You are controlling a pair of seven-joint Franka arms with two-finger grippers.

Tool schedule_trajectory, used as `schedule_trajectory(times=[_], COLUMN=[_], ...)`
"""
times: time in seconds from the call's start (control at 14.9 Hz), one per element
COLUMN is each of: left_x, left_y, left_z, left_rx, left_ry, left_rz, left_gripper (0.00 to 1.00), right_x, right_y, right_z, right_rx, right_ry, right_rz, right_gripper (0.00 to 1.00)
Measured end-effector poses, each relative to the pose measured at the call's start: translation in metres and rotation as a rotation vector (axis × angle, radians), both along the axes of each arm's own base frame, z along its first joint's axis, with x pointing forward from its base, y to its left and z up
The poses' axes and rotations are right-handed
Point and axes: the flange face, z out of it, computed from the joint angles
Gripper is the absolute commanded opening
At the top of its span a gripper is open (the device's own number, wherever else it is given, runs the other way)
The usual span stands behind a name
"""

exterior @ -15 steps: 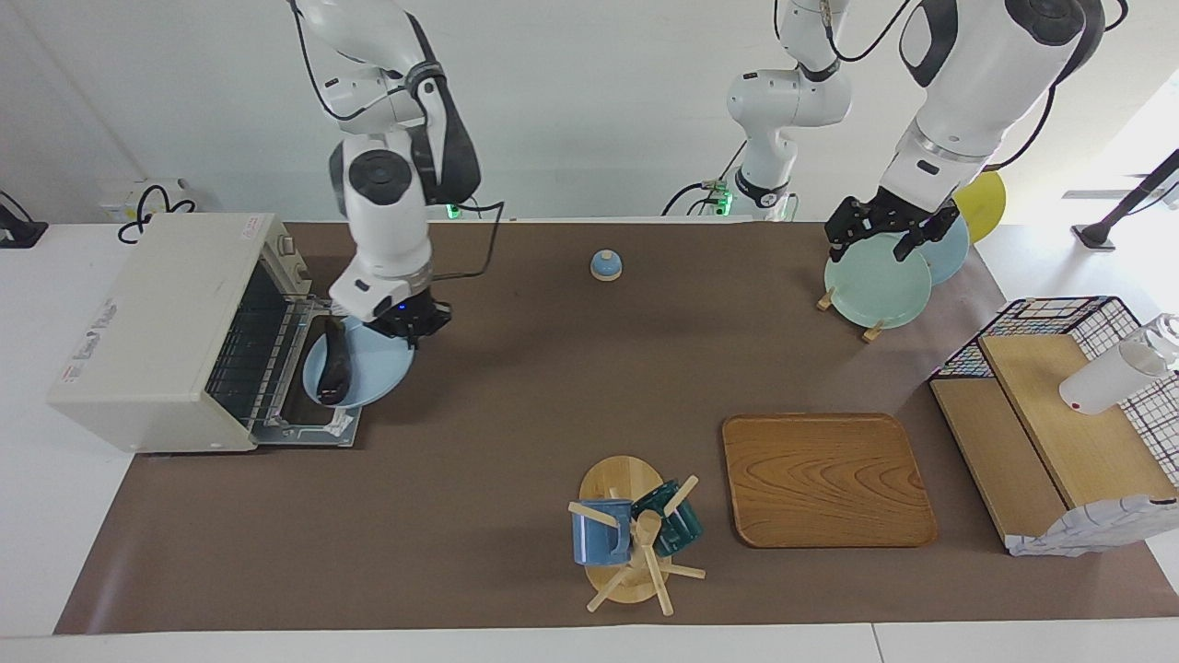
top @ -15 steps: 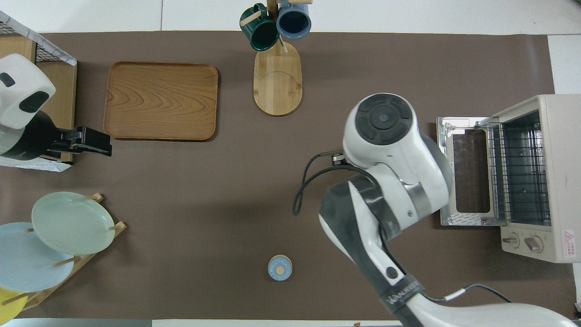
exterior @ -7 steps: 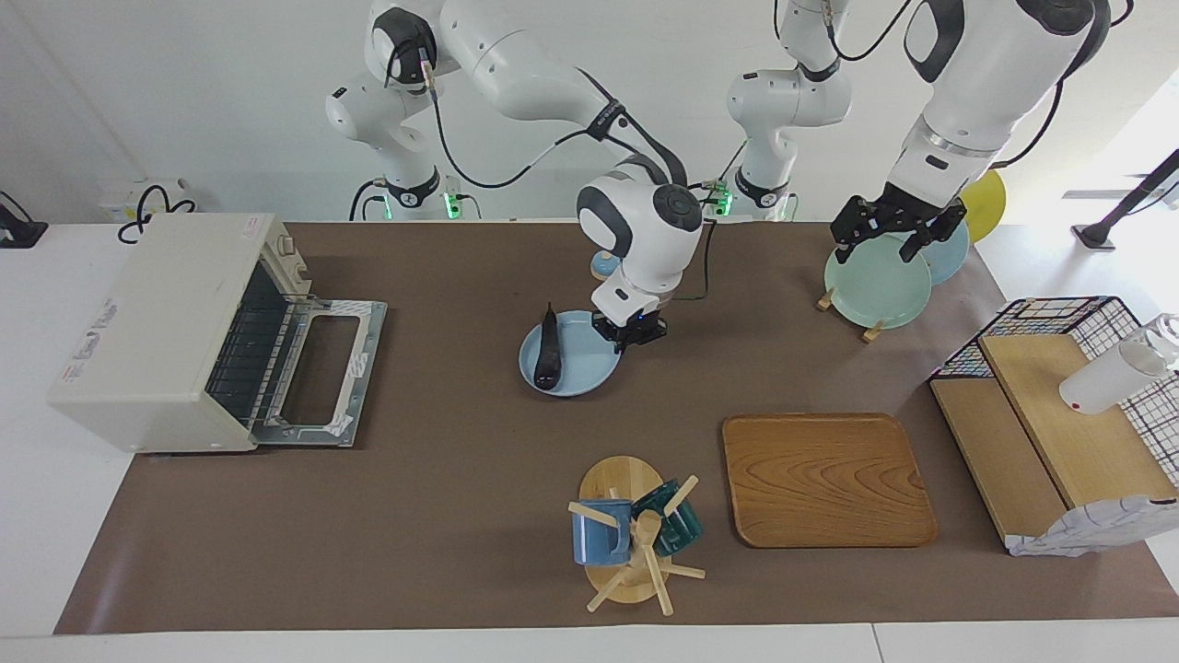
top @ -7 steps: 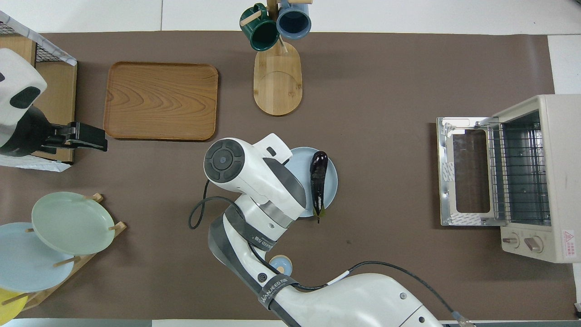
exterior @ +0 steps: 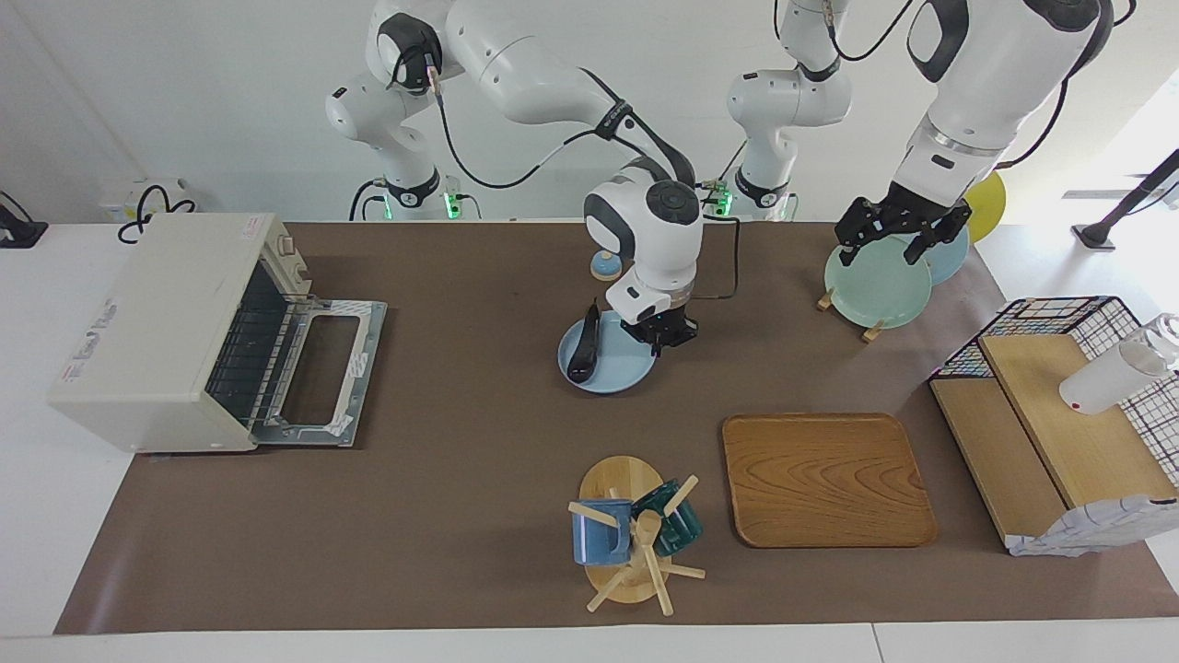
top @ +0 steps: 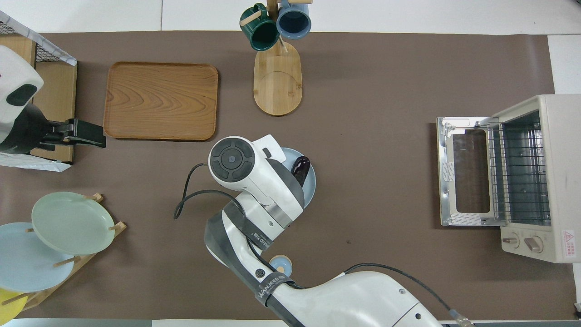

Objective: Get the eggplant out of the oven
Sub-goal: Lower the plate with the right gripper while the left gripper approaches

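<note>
eggplant (exterior: 587, 346): lies loose on the blue plate (exterior: 619, 373), mid-table, out of the oven (exterior: 170, 329).
right gripper (exterior: 665, 332): pinching the plate's rim.
left gripper (exterior: 898, 232): waits over the table; fingers spread.
handling: probably light, firm, glossy, liable to roll; keep plate level.

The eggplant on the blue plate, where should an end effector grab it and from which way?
Grip the eggplant around its middle, coming straight down from above. It lies flat along the blue plate, long and slender, so fingers closing across its narrow width should fit. The right end effector sits at the plate's rim beside it.
</note>
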Motion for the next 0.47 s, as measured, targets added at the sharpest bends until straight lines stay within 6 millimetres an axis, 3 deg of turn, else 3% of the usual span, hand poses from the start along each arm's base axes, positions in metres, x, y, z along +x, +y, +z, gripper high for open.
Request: schedule_trajectory(times=[0.2, 0.33, 0.47], left_x=[0.003, 0.003, 0.004], left_y=[0.0, -0.001, -0.001], left_z=[-0.001, 0.0, 0.001], left_rx=[-0.003, -0.009, -0.013], left_ry=[-0.011, -0.013, -0.022], left_rz=[0.001, 0.002, 0.002], left_gripper=[1.0, 1.0, 1.0], right_x=[0.003, 0.006, 0.017], right_y=[-0.004, -0.005, -0.021], right_z=[-0.01, -0.006, 0.009], right_rx=[0.004, 0.003, -0.023], right_ry=[-0.001, -0.01, -0.023], right_rz=[-0.01, 0.002, 0.05], right_gripper=[0.28, 0.29, 0.26])
